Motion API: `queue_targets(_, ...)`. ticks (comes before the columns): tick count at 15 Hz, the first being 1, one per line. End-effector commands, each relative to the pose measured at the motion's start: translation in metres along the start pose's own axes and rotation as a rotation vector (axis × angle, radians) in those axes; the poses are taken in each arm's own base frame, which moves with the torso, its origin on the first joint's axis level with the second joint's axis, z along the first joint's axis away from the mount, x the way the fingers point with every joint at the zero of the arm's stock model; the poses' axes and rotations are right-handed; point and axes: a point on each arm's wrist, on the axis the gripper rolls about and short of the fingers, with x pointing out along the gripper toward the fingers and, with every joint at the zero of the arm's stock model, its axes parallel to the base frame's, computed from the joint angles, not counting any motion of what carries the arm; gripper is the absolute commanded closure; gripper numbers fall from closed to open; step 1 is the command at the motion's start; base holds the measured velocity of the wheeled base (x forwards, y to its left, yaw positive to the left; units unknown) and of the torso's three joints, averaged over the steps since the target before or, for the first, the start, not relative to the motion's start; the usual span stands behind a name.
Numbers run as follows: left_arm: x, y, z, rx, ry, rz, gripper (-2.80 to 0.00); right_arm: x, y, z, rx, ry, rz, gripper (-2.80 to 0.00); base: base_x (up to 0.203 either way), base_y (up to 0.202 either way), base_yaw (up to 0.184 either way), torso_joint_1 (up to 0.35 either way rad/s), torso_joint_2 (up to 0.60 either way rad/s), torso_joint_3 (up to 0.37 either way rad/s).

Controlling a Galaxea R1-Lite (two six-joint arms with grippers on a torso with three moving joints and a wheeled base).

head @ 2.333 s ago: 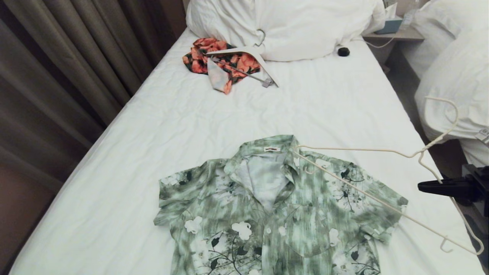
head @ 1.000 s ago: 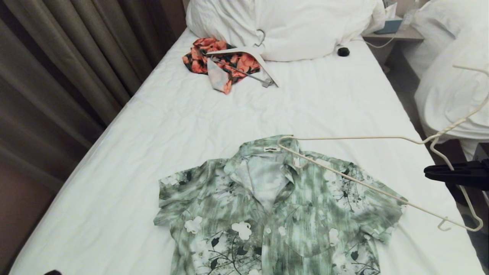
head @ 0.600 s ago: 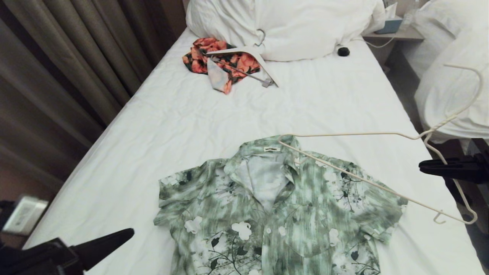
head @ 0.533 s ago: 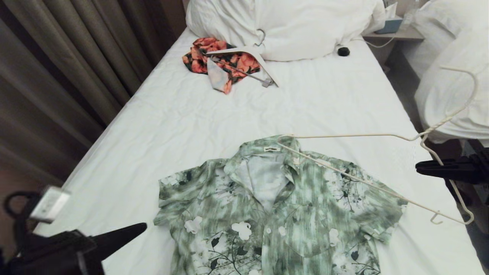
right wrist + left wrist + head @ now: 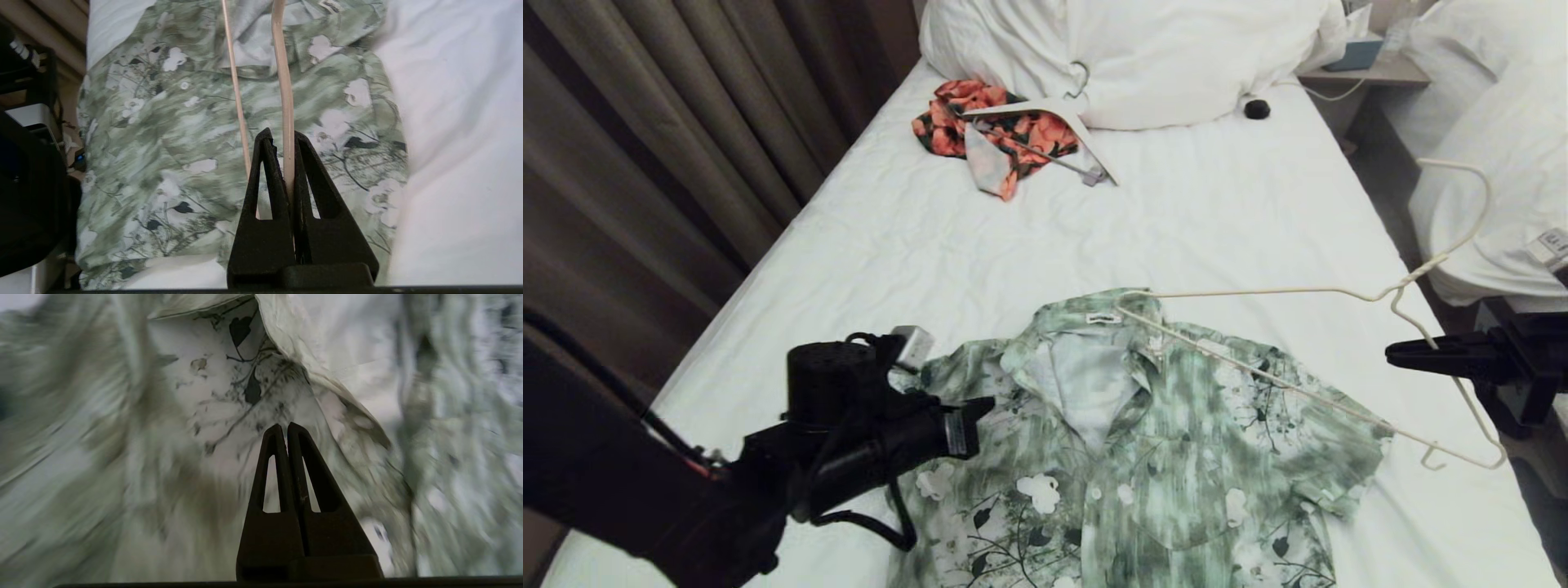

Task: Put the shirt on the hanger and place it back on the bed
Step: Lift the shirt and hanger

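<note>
The pale green floral shirt [image 5: 1127, 441] lies flat and face up on the white bed [image 5: 931, 269], collar toward the pillows. My right gripper [image 5: 1392, 357], at the bed's right edge, is shut on the thin cream hanger [image 5: 1258, 291]. In the right wrist view the hanger [image 5: 282, 81] runs out from between the jaws of the right gripper [image 5: 282, 136]. The hanger's far end rests at the shirt's collar and its hook points up to the right. My left gripper [image 5: 982, 406] is shut and empty. It hovers over the shirt's left shoulder, and in the left wrist view the left gripper [image 5: 285, 426] has shirt fabric [image 5: 229, 388] beneath it.
An orange-and-black garment [image 5: 1013, 135] with a thick white hanger [image 5: 1054, 110] lies near the bulky white duvet [image 5: 1143, 57] at the bed's head. Beside it sits a small black object [image 5: 1257, 109]. Curtains [image 5: 645, 163] hang on the left, and a second bed [image 5: 1503, 163] stands on the right.
My left arm has swung in from the lower left to above the shirt's left shoulder. The right gripper has carried the hanger slightly leftward, and its hook has shifted left too.
</note>
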Motion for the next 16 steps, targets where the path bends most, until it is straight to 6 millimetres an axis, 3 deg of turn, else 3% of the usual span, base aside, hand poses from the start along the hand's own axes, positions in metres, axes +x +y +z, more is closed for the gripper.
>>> queue_targets(1, 0.026, -0.004, -0.006, 0.001, 0.030, 0.002, 0.00, 0.002, -0.007, -0.006, 0.015, -0.003, 0.008, 0.00, 0.000, 0.000, 0.000, 0.000, 0.00, 0.000)
queue_targets(2, 0.030, -0.004, -0.004, 0.002, 0.021, 0.007, 0.00, 0.003, -0.008, -0.007, 0.016, -0.003, 0.008, 0.00, 0.000, 0.000, 0.000, 0.000, 0.00, 0.000)
queue_targets(3, 0.031, -0.004, -0.001, 0.003, 0.012, 0.008, -2.80, 0.003, -0.010, -0.008, 0.020, -0.002, 0.008, 0.00, 0.000, 0.000, 0.000, 0.000, 0.00, 0.000)
queue_targets(10, 0.039, -0.007, 0.011, 0.006, -0.036, -0.008, -2.80, 0.007, -0.023, -0.019, 0.006, -0.004, 0.001, 0.00, 0.000, 0.000, 0.000, 0.000, 0.00, 0.000)
queue_targets(16, 0.009, -0.004, 0.000, 0.000, -0.003, 0.009, -2.80, 0.008, -0.027, -0.021, -0.008, -0.005, -0.003, 0.00, 0.000, 0.000, 0.000, 0.000, 0.00, 0.000)
